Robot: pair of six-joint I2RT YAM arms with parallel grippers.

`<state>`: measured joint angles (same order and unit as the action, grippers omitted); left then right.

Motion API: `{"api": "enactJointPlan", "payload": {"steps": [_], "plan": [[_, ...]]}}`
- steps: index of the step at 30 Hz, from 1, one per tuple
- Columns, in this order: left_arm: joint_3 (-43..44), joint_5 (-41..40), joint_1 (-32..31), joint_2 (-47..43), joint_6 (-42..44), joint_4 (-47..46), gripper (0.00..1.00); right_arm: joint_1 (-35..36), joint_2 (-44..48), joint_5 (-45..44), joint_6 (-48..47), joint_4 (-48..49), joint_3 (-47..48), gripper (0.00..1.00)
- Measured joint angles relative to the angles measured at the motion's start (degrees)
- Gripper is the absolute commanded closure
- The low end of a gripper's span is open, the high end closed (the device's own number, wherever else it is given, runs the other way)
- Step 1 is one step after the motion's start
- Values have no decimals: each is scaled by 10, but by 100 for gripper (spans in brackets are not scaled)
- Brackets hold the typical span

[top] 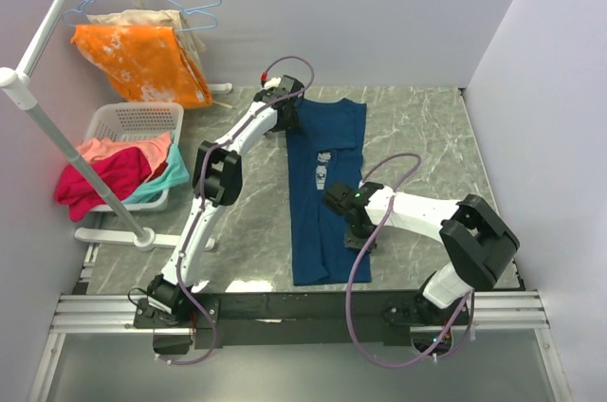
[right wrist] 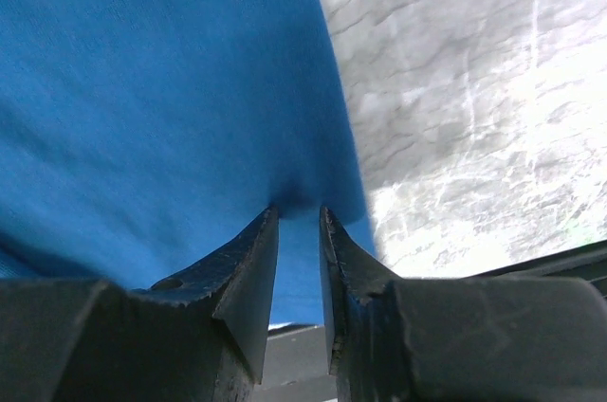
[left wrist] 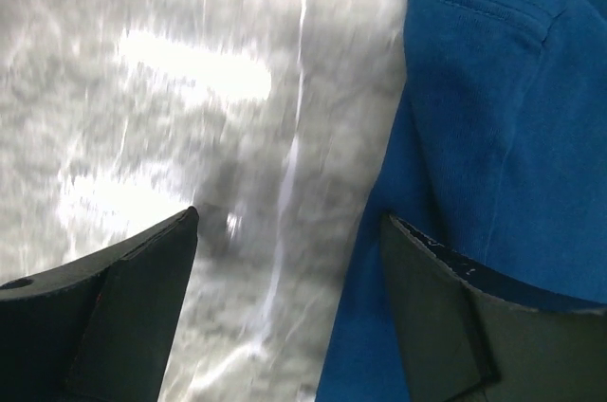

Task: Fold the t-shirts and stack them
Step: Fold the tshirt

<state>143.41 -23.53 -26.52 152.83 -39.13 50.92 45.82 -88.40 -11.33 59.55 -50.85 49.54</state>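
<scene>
A navy blue t-shirt (top: 313, 231) lies on the marble table as a long narrow strip, its pale chest print (top: 322, 167) facing up. My left gripper (top: 290, 110) is at the strip's far left corner. In the left wrist view it (left wrist: 289, 215) stands wide open, straddling the edge of the blue cloth (left wrist: 493, 137), with one finger over bare marble and the other over the shirt. My right gripper (top: 335, 199) is at the strip's right edge, about three quarters of the way down. Its jaws (right wrist: 298, 209) are nearly together, pinching a pucker of the blue cloth (right wrist: 161, 89) at their tips.
A white laundry basket (top: 135, 120) with pink, red and teal clothes stands at the left. Above it an orange garment (top: 142, 61) hangs from a hanger on a white rack pole (top: 57, 137). Walls close in the back and right.
</scene>
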Motion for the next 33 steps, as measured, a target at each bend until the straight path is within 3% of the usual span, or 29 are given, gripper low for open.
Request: {"api": "enactJointPlan", "payload": {"steps": [11,15,19,25,27,30,33], "plan": [[-14,-20,18,0,12,-51,14,8,-21,-1,-13,-15,60,67],[-46,-8,32,-20,26,-75,12,8,-16,-13,-13,-19,73,56],[-94,15,51,-51,37,-104,11,8,31,-33,-5,-20,73,49],[-168,46,69,-146,34,-110,15,6,111,-63,0,-19,71,47],[-208,66,68,-194,21,-103,18,5,112,-67,0,-16,70,47],[-335,107,59,-302,-2,-93,20,3,107,-67,-2,-9,61,47],[-536,158,37,-431,-26,-117,20,-3,108,-66,-6,7,46,48]]}}
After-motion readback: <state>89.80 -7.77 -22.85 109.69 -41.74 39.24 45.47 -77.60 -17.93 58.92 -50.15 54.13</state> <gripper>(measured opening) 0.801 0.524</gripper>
